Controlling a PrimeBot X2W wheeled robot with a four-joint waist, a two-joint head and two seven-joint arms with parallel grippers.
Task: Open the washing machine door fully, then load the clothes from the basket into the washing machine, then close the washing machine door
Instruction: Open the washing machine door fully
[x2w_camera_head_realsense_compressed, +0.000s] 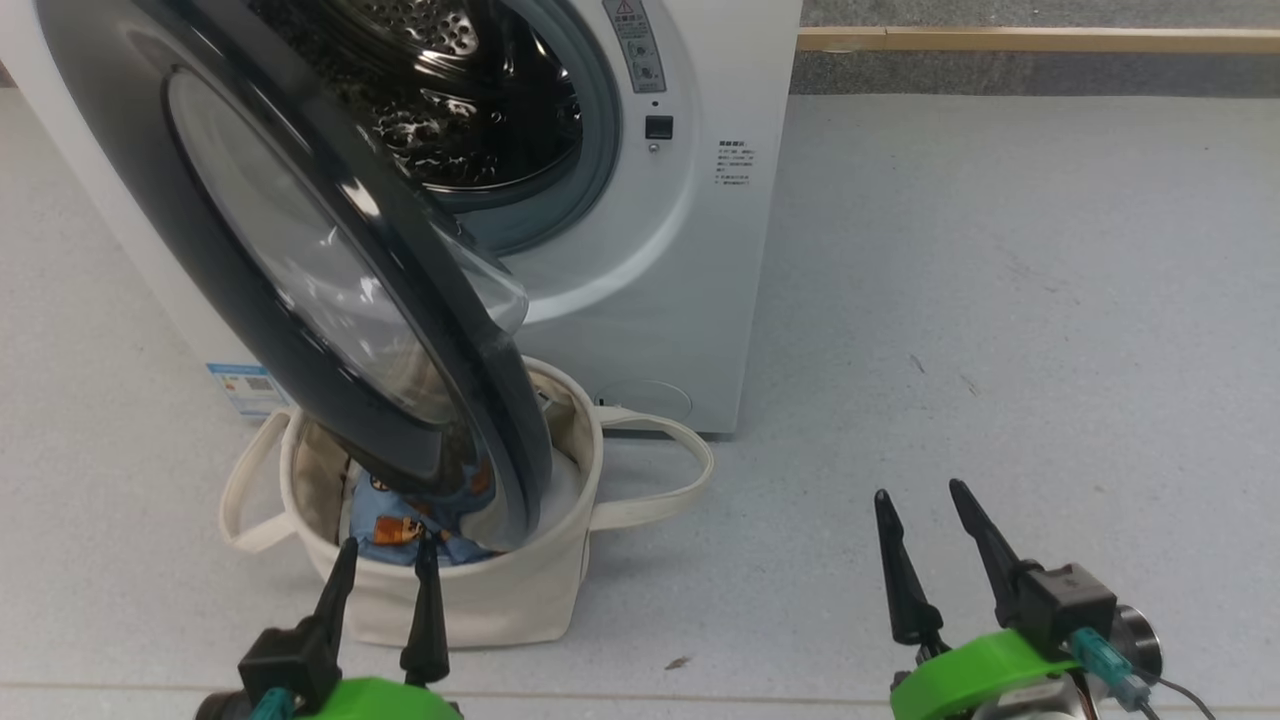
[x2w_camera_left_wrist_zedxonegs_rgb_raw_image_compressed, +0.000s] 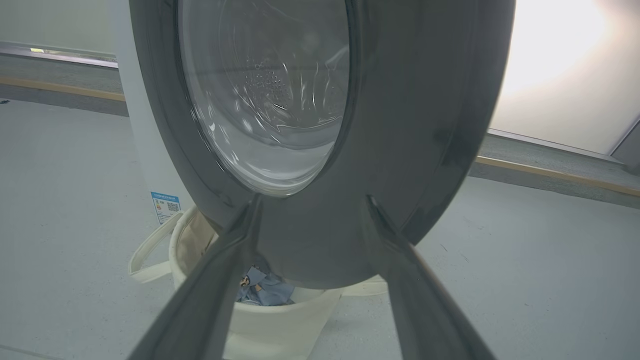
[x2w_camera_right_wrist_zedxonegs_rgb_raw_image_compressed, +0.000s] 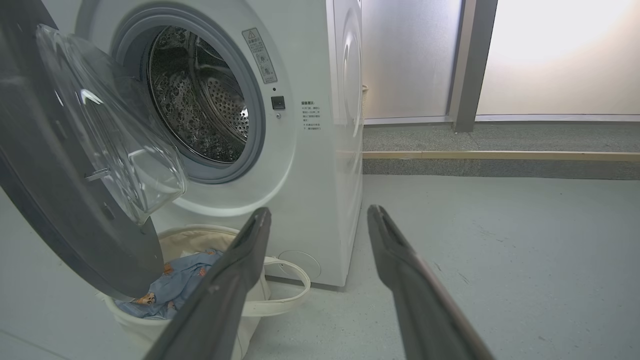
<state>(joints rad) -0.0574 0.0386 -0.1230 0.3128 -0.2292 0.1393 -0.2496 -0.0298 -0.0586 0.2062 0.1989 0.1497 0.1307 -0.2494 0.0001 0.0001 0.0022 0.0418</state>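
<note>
The washing machine is standing ahead of both grippers, and the washing machine door is hanging out toward the left gripper, just beyond its fingertips. It is looking only partly swung, so the opening step seems unfinished. The basket is sitting just past that gripper's tips, with the clothes lying inside under the door's lower edge — nothing is loaded yet. Both grippers are standing spread apart and empty — the right gripper is hovering well right of the basket.
</note>
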